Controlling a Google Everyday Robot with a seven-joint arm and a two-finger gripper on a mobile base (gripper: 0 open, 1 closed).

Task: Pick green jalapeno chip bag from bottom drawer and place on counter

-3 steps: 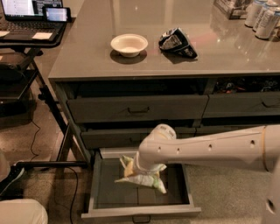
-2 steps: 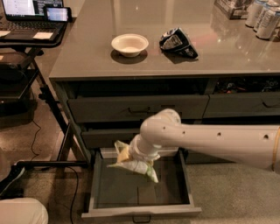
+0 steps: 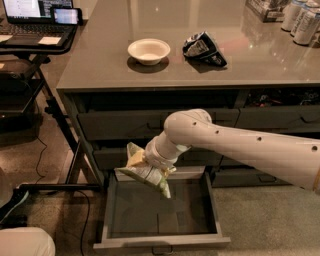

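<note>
Over the open bottom drawer: the pincer [image 3: 141, 161] hangs in the air, level with the front of the middle drawer and towards the open drawer's left side.
Pincer state: closed on the green jalapeno chip bag, and largely hidden by the bag's crumpled top and the wrist.
Green jalapeno chip bag [image 3: 150, 177]: clear of the drawer floor and gripped at its upper end. Its lower corner droops down and to the right, into the space above the drawer. It is pale green and white with a yellowish patch near the top.
Arm [image 3: 240, 147]: cream-coloured, it enters from the right edge, rounds a joint in front of the top drawer, then turns down and left to the wrist.
Bottom drawer [image 3: 107, 212]: pulled out towards the camera, grey inside, with a small dark handle on its front edge.
Middle drawer [image 3: 107, 159]: grey, pushed in, directly behind the bag.
Top drawer [image 3: 120, 122]: grey, pushed in, just under the worktop.
Worktop [image 3: 150, 80]: glossy grey-beige, well above the bag, which is not on it.
Bowl [image 3: 148, 51]: white, upright on the worktop, left of centre.
Dark snack bag [image 3: 204, 48]: crumpled, on the worktop just right of the bowl, not touching it.
Cans [image 3: 300, 20]: grouped at the worktop's far right corner.
Side table [image 3: 30, 46]: black, left of the cabinet, carrying an open laptop [image 3: 35, 11].
</note>
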